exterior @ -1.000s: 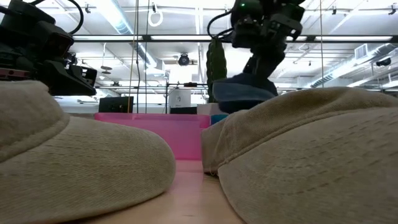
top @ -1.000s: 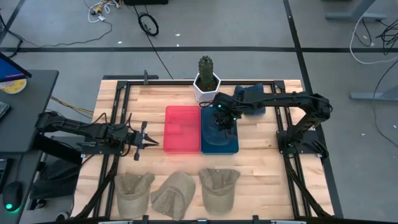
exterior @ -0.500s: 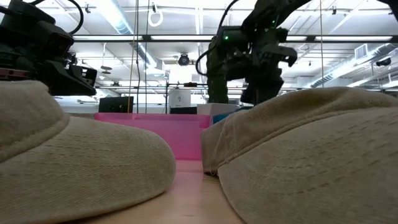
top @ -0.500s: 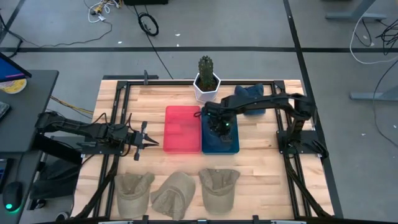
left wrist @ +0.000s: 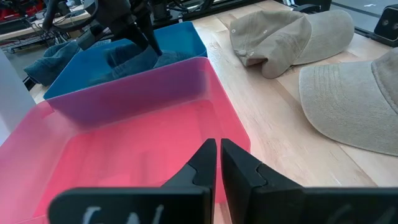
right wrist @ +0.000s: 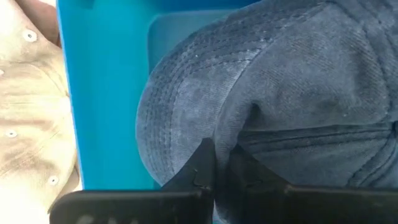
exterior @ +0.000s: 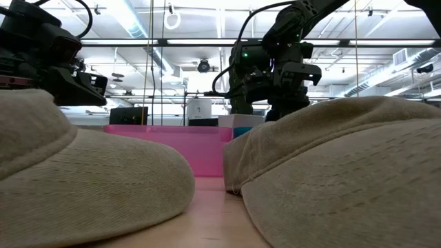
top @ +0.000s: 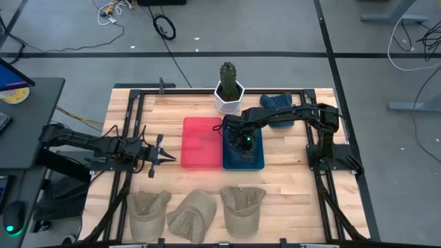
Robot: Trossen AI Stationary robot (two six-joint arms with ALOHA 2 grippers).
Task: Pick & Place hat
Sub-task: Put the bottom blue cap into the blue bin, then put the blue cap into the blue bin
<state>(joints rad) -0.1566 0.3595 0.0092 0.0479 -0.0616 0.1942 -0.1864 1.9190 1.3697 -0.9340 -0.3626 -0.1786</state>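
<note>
A dark blue denim hat point(right wrist: 280, 81) lies in the blue bin point(top: 260, 164), which stands right of the pink bin point(top: 202, 145). My right gripper point(top: 241, 140) reaches down into the blue bin and is shut on the hat; the left wrist view shows it over the hat point(left wrist: 124, 59). My left gripper point(top: 162, 158) waits shut, just left of the pink bin point(left wrist: 124, 155). A second blue hat point(top: 275, 109) rests on the table beyond the blue bin. Three tan hats point(top: 196, 212) lie along the near edge. My right gripper pinches a raised fold of the blue hat's crown point(right wrist: 239, 127) between its two fingers point(right wrist: 199, 169), coming from above and pointing down into the bin. The hat rests inside the blue bin point(right wrist: 106, 93), its cloth bunched and slack around the fingers.
A cactus in a white pot point(top: 229, 91) stands at the far edge behind the bins. The tan hats point(exterior: 331, 172) fill the foreground of the low view. Bare wood lies between the bins and the tan hats. A black frame point(top: 131, 117) borders the table.
My right gripper has gone straight down into the blue bin, still shut on the blue hat. The hat, which hung clear above the bin, has sunk into it and out of the low view.
</note>
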